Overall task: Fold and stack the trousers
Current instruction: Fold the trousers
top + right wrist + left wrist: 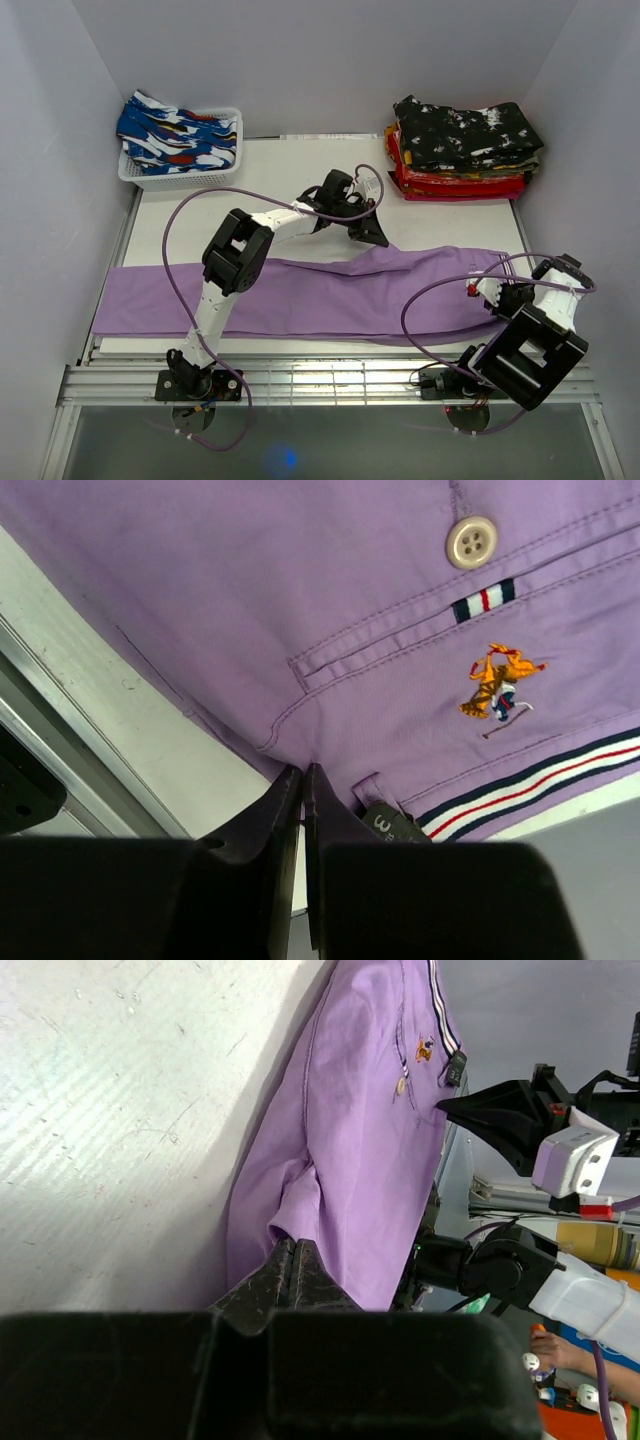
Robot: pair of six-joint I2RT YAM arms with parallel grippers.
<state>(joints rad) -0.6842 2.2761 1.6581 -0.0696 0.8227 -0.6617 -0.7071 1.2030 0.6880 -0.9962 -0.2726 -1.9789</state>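
The purple trousers (330, 290) lie long and flat across the white table (250, 180). Near the middle, the left gripper (372, 232) is pinched tight on a lifted fold at their far edge. At the right end, the right gripper (303, 785) pinches the smooth waist, near a round button (471, 542) and a striped band (540, 788).

A white plastic basket (170, 180) with a slotted wall is set at the far left corner of a white table top (260, 160), close to the left wall. The table is enclosed on three sides by plain pale grey walls (300, 60). Ribbed aluminium rails (320, 385) are laid along its near edge, and below them a dull grey strip (380, 445) with a small blue glint (285, 460) is seen. Fine scratches (180, 1110) are shown on the table surface in the left wrist view
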